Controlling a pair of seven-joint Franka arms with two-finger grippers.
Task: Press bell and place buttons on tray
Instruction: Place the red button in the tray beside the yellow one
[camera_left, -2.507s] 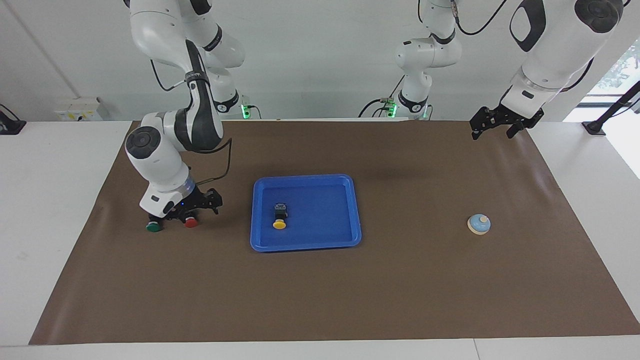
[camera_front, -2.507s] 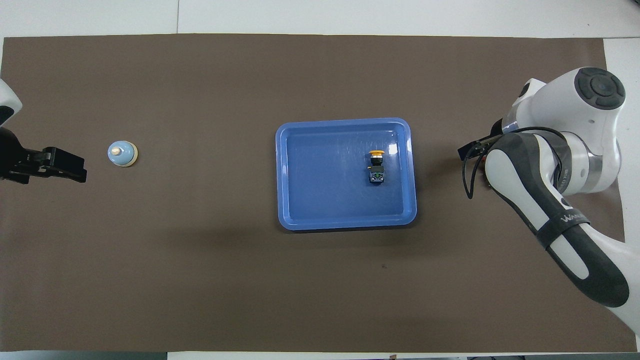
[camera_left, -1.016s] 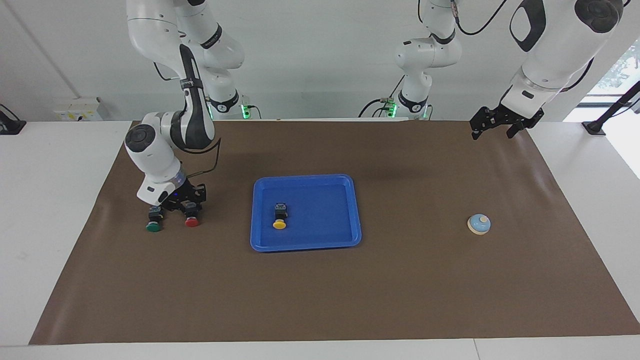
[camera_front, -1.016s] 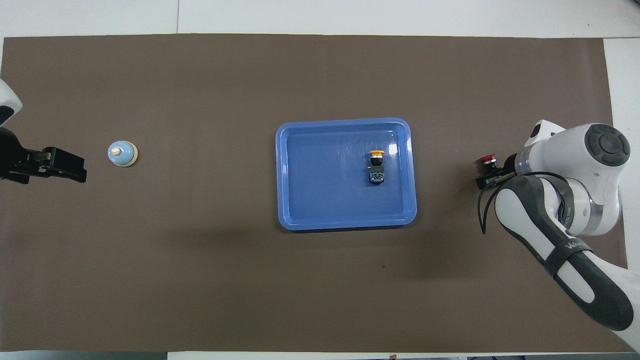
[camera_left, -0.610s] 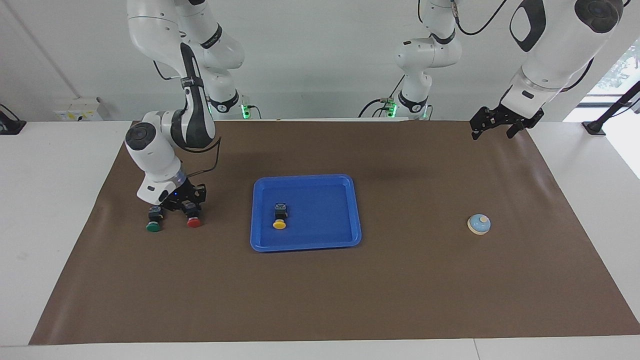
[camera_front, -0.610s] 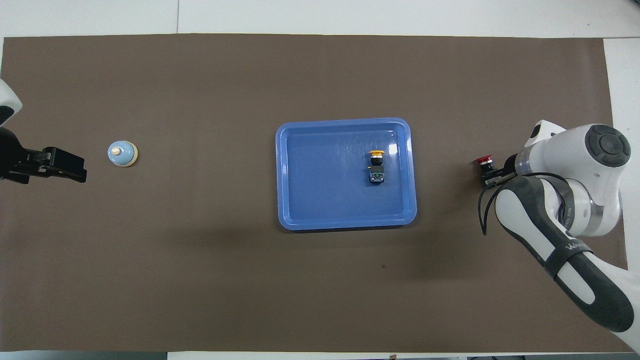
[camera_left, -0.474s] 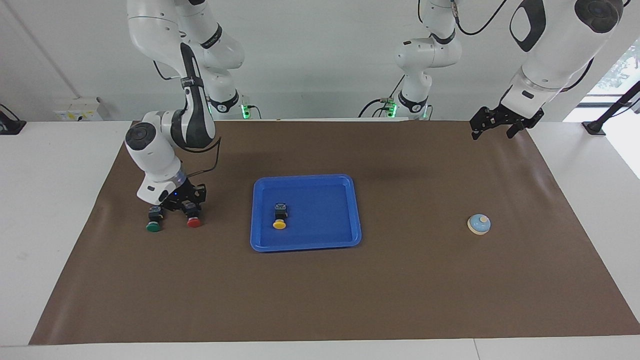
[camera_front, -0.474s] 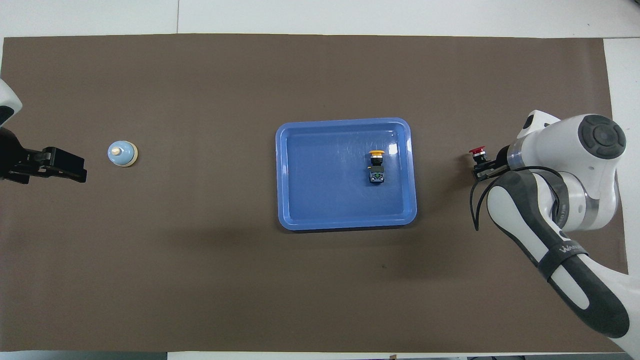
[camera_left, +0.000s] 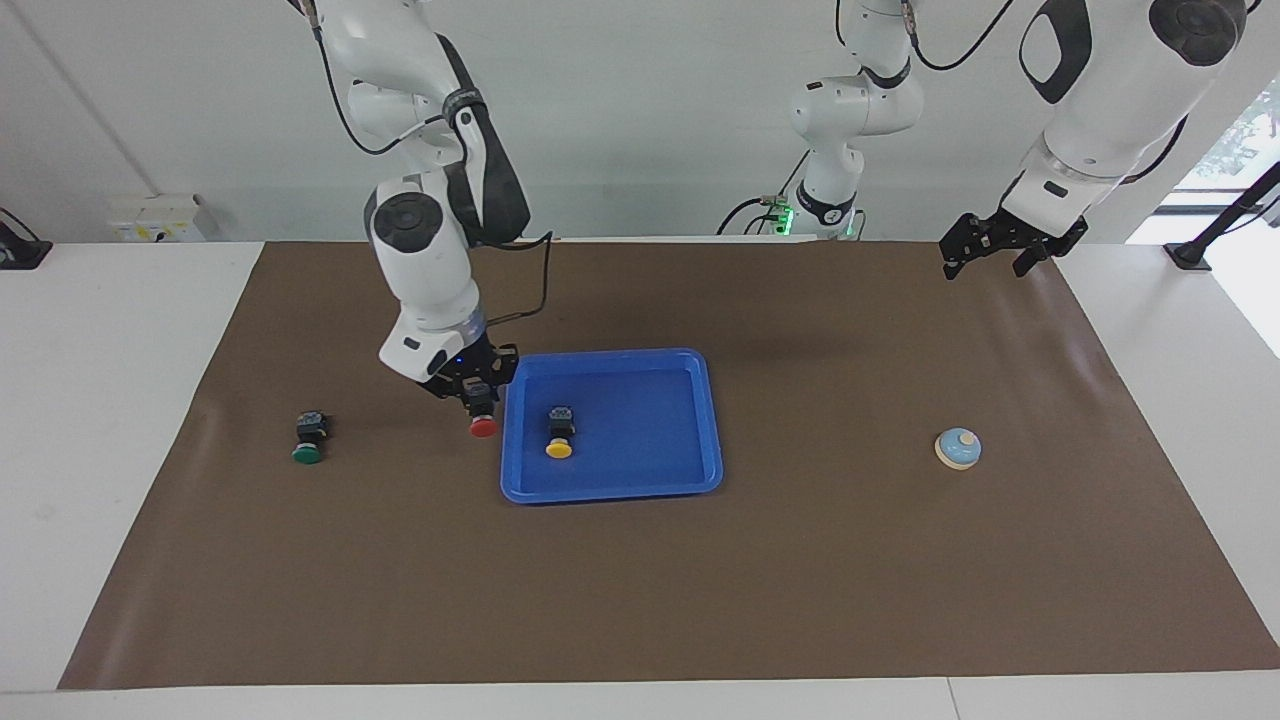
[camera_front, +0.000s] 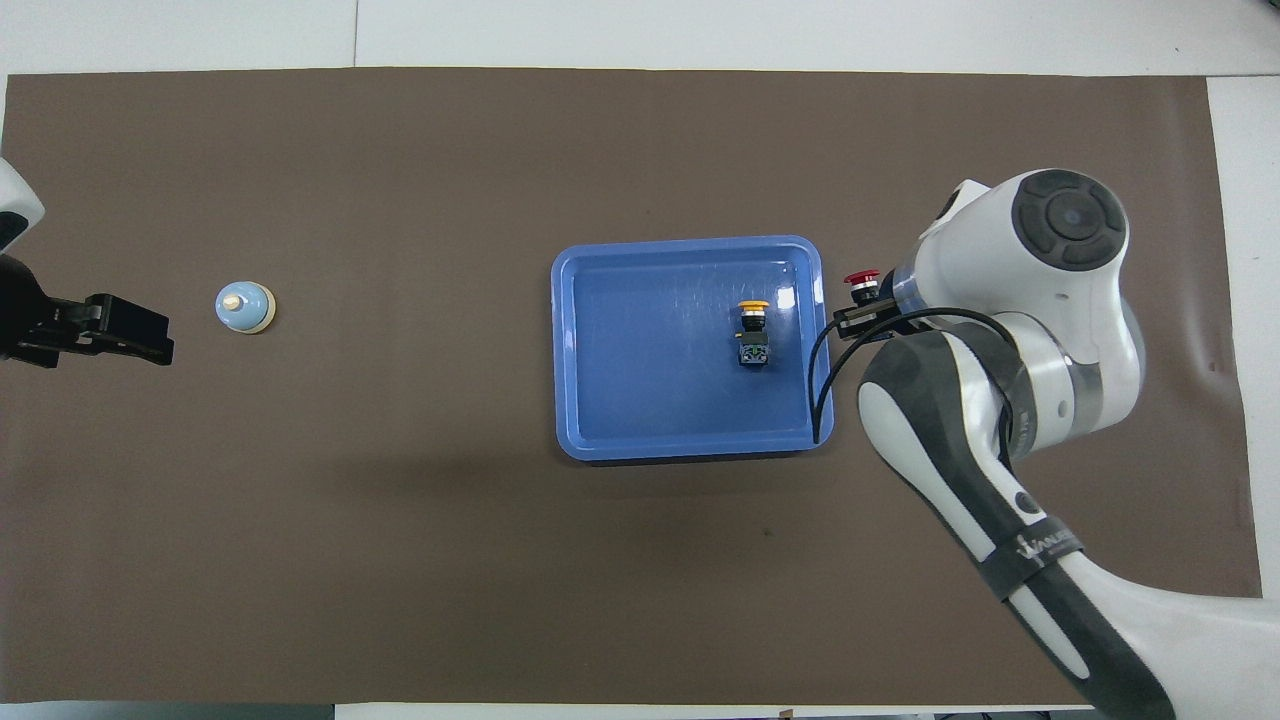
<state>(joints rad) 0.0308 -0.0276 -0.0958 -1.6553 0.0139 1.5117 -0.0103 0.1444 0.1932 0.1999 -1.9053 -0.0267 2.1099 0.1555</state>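
Observation:
My right gripper (camera_left: 482, 398) is shut on the red button (camera_left: 483, 427) and holds it in the air, on its side, over the mat just beside the blue tray's (camera_left: 612, 490) edge toward the right arm's end. It also shows in the overhead view (camera_front: 862, 283). The yellow button (camera_left: 559, 448) lies in the tray. The green button (camera_left: 308, 453) lies on the mat toward the right arm's end; the arm hides it in the overhead view. The light blue bell (camera_left: 958, 448) stands toward the left arm's end. My left gripper (camera_left: 985, 262) waits open, raised over the mat toward the left arm's end.
A brown mat (camera_left: 640, 580) covers the table, with bare white table (camera_left: 110, 400) around it. A black cable (camera_front: 818, 380) from my right arm hangs over the tray's edge.
My right gripper has lifted the red button from beside the green one and carried it toward the tray. The green button stays on the mat. The left arm has not moved.

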